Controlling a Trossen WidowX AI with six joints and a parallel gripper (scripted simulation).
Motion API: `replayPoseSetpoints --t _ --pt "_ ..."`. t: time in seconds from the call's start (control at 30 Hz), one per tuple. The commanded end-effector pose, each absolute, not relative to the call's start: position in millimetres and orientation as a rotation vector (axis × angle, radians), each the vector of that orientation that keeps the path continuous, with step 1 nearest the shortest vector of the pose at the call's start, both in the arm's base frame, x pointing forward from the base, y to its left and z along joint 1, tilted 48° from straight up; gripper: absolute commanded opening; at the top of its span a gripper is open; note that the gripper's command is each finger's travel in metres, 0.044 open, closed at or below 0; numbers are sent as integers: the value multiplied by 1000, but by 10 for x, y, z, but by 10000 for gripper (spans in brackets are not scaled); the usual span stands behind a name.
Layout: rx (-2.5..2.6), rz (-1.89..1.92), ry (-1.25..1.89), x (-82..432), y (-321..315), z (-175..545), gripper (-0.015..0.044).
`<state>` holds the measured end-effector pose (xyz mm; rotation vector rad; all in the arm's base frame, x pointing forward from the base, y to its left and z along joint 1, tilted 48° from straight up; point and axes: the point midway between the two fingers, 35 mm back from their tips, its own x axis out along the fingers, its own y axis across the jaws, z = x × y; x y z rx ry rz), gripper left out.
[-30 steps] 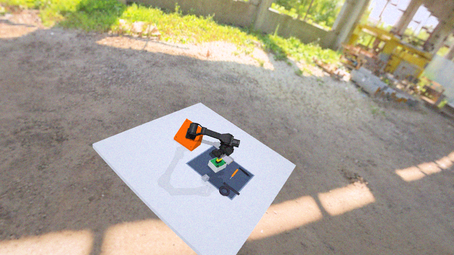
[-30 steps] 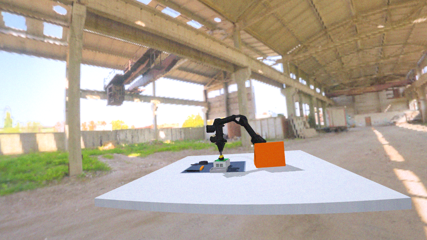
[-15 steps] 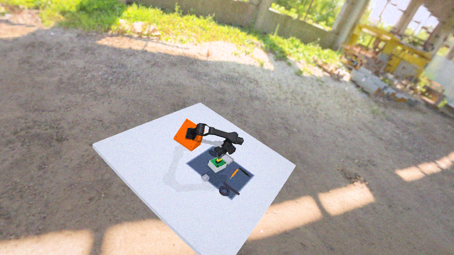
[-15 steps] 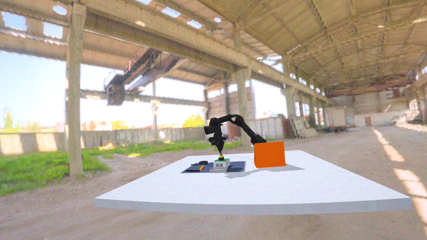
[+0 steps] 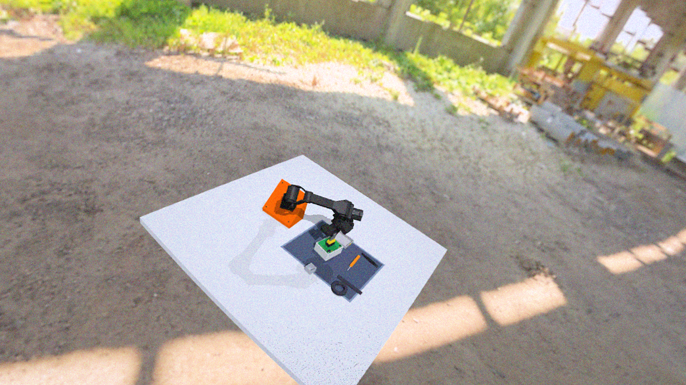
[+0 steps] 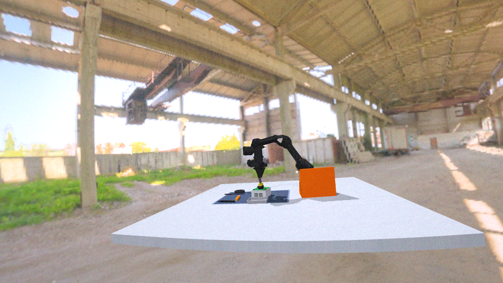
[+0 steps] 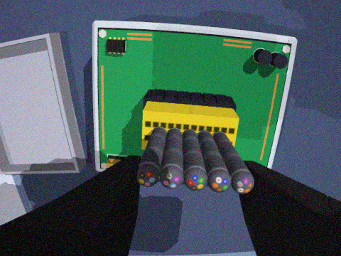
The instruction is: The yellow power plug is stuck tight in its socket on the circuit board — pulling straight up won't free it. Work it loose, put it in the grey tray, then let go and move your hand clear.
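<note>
Pinches the yellow power plug (image 5: 331, 241) (image 6: 260, 184) (image 7: 190, 115) between the jaws of the gripper (image 5: 332, 237) (image 6: 260, 181) (image 7: 190, 171). Holds it at the black socket (image 6: 260, 187) (image 7: 190, 97) on the green circuit board (image 5: 321, 245) (image 6: 255, 188) (image 7: 202, 46), outside the grey tray (image 5: 347, 243) (image 6: 257, 201) (image 7: 67, 103) beside. Shows dark cables (image 7: 189, 156) rising from the plug. Cannot tell seating depth.

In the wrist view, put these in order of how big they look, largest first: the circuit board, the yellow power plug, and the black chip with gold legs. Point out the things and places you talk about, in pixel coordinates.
1. circuit board (image 5: 334, 243) (image 7: 199, 75)
2. yellow power plug (image 5: 330, 242) (image 6: 260, 184) (image 7: 192, 112)
3. black chip (image 7: 116, 45)
</note>
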<state>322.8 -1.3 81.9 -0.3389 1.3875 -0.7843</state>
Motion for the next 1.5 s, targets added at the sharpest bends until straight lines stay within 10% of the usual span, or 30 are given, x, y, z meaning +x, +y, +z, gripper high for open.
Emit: replayPoseSetpoints --t 0.0,0.67,1.0,1.47 --pt "-396 -821 1360 3237 110 894 0" --pt "-421 -852 1356 3243 -3 753 0" --pt "-421 -852 1356 3243 -3 753 250" --pt "-422 -852 1356 3240 -127 642 250"
